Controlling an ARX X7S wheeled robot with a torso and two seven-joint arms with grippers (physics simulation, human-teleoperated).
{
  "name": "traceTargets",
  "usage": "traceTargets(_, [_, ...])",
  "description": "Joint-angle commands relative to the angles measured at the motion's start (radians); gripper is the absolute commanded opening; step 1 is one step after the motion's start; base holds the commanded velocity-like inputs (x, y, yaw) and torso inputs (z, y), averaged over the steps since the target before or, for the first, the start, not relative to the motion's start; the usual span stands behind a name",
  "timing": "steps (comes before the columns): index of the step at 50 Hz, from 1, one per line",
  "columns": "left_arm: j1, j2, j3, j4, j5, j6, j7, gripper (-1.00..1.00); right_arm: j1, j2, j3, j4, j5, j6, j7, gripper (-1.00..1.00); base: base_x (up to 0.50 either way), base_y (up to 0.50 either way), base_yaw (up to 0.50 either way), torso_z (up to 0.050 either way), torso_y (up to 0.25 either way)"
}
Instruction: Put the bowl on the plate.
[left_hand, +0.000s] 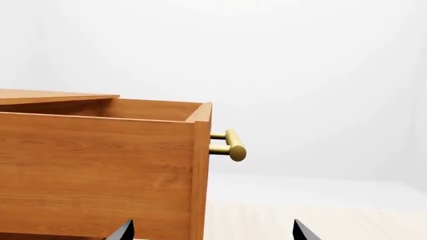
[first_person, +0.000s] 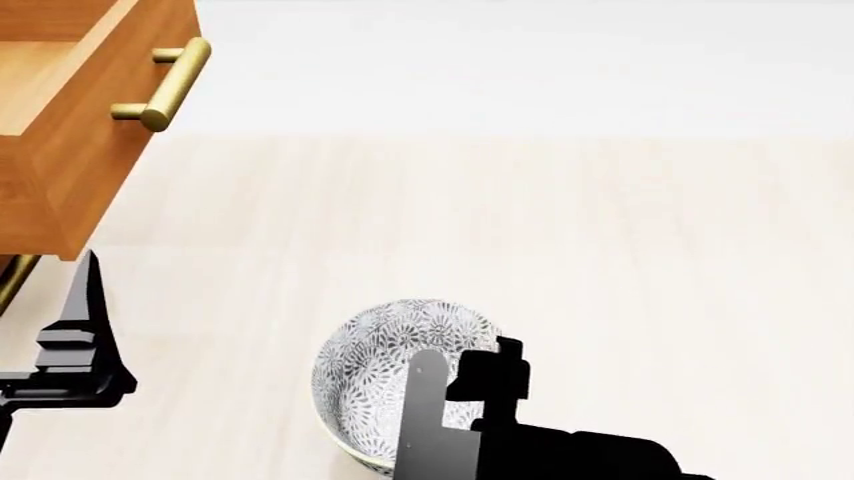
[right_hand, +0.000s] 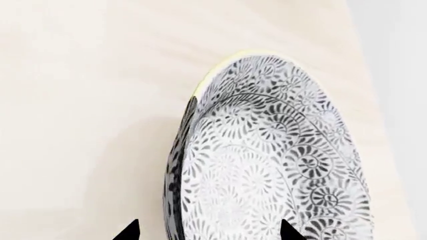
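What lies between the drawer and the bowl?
Nothing: in the head view, only bare pale floor separates the drawer from the bowl.

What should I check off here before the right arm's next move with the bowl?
1. Right gripper at bowl: ok, fingers straddle its rim.
2. Grip closed on rim: not ok, still open.
3. Bowl upright: ok in the head view.
4. Plate located: not ok, in no view.
5. Left gripper clear of bowl: ok, open, off to the side near the drawer.
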Motion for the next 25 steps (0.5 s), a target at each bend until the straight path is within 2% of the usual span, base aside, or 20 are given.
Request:
traceTargets(1, [0.002,-0.005,0.002,-0.002,-0.006,0.005,-0.005,1.00,0.001,-0.031,-0.014,0.091,-0.017,-0.036,0.023,-1.00,0.00,0.00,0.00,0.000,0.000])
traceTargets(8, [0.003,-0.007,0.003,-0.003,-0.008,0.008,-0.009,1.00,-0.002,-0.036,-0.022,0.120,-0.025,-0.054,0.031,-1.00,0.00,0.00,0.00,0.000,0.000])
traceTargets(14, [0.004,-0.009,0.005,0.000,-0.010,0.009,-0.013,1.00,-0.003,-0.012,-0.025,0.060,-0.033,-0.025,0.024,-1.00,0.00,0.00,0.00,0.000,0.000])
traceTargets(19, [0.006,-0.011,0.006,0.004,-0.014,0.007,-0.016,1.00,0.009,0.018,-0.024,-0.011,-0.047,0.020,0.013,-1.00,0.00,0.00,0.00,0.000,0.000])
traceTargets(25, [0.010,-0.013,0.004,0.020,-0.023,0.002,-0.020,1.00,0.059,0.101,0.001,-0.232,-0.068,0.171,-0.037,-1.00,0.00,0.00,0.00,0.000,0.000])
